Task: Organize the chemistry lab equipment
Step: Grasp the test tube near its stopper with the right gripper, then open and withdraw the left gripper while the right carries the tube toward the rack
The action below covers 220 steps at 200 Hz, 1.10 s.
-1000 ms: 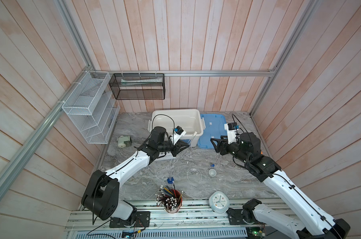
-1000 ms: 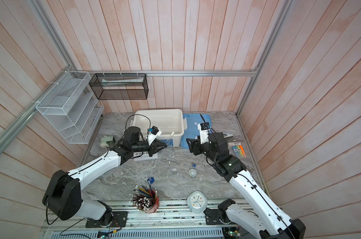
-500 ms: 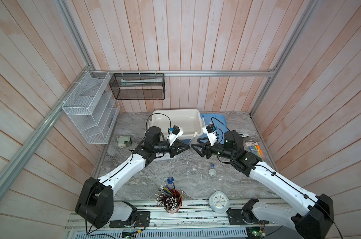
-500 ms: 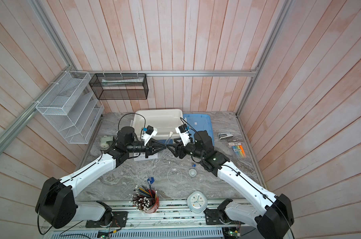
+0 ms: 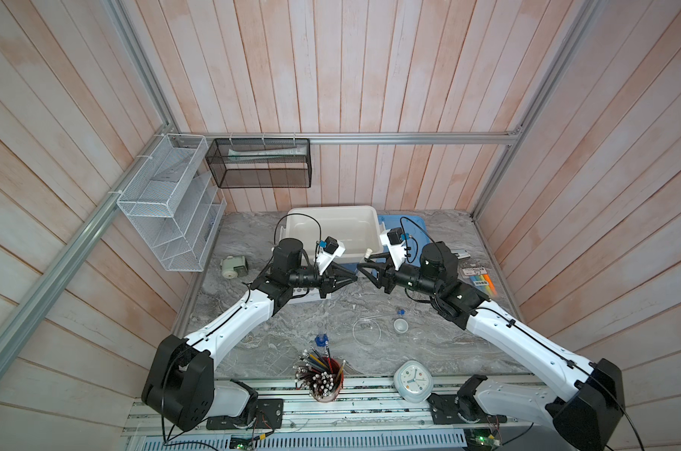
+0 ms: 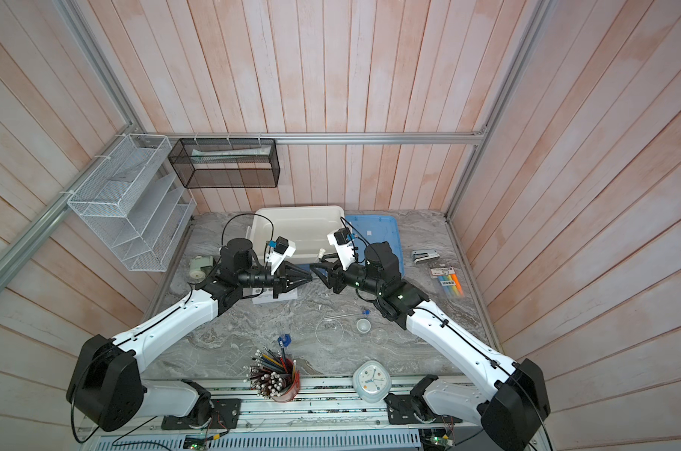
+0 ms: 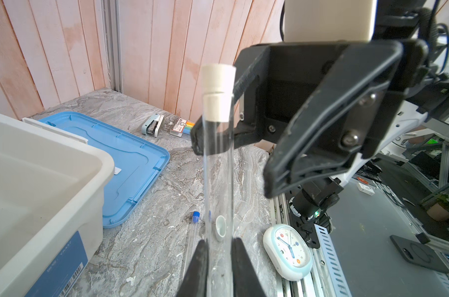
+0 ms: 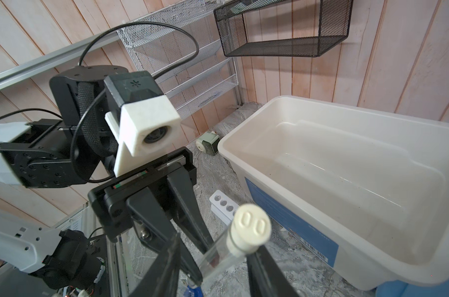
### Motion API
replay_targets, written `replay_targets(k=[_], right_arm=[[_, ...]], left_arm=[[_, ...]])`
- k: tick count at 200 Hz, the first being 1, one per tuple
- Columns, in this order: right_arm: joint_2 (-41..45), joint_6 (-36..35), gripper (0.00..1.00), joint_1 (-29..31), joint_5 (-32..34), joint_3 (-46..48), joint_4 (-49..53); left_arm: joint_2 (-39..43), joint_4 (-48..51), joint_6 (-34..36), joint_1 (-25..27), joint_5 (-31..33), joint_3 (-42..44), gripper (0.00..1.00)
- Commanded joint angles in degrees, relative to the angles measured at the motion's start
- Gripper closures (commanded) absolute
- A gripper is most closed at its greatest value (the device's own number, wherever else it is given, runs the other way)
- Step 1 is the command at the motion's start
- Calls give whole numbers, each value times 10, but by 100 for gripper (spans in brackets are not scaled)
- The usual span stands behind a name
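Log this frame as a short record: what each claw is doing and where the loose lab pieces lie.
left claw: shut on white-capped tube, gripping well away from the cap
right claw: open, straddling the same tube below its cap
likely stage: tube handover beside the white bin
loose on table: blue-capped tube, tiny cup, round dish, blue-based clear cylinder
rack: visible holes empty

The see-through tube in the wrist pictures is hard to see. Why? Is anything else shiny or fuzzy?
Left wrist view: the white-capped tube is clear, so the marble table shows through and only its edges glint. Right wrist view: bright streaks of glare lie inside the white bin. In both top views the wall planks fan outwards, a wide-lens stretch.
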State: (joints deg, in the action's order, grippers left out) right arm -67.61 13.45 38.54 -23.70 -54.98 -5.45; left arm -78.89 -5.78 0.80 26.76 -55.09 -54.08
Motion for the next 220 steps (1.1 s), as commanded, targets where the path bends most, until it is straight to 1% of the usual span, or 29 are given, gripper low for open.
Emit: replay_targets(k=[1, 11, 26, 70, 100, 121, 129, 134, 151, 174, 175, 178, 181, 186, 197, 209, 220], right_arm=[[-5, 1, 61, 3, -4, -13, -23], [-6, 1, 63, 3, -2, -13, -24], [-8, 1, 70, 3, -1, -13, -25], [-10, 7, 83, 3, 2, -12, -33], [-12, 10, 86, 4, 4, -10, -39], [-17, 10, 91, 4, 3, -16, -34], [-20, 8, 91, 6, 5, -17, -30], [-21, 8, 91, 6, 8, -17, -28], [-24, 3, 91, 8, 21, -22, -22], [-32, -2, 91, 12, 45, -33, -12], [-32, -2, 91, 12, 46, -33, -12], [-33, -3, 91, 13, 49, -35, -11], [-35, -4, 91, 14, 52, -37, -10], [-38, -6, 91, 15, 57, -40, -10], [-47, -15, 91, 22, 70, -48, -6], [-62, -32, 91, 35, 88, -62, 2], [-80, -48, 91, 49, 102, -78, 7]], left_arm=[[16, -6, -2, -3, -10, 7, 83], [17, -7, -2, -3, -10, 8, 83], [17, -10, -4, -3, -10, 9, 83], [21, -13, -5, -3, -5, 12, 83], [23, -15, -6, -3, 0, 13, 83], [23, -16, -8, -3, 10, 14, 80], [26, -18, -11, -3, 18, 15, 75], [28, -21, -13, -3, 23, 17, 70], [37, -26, -16, -3, 43, 23, 46], [63, -28, -29, -13, 84, 30, 34], [65, -28, -29, -13, 86, 31, 32], [71, -28, -31, -15, 93, 32, 23], [76, -28, -36, -17, 101, 33, 19], [88, -23, -40, -19, 126, 33, 17], [117, 1, -44, -26, 184, 30, 16], [152, 36, -48, -35, 282, 23, 14], [186, 68, -48, -50, 358, 16, 13]])
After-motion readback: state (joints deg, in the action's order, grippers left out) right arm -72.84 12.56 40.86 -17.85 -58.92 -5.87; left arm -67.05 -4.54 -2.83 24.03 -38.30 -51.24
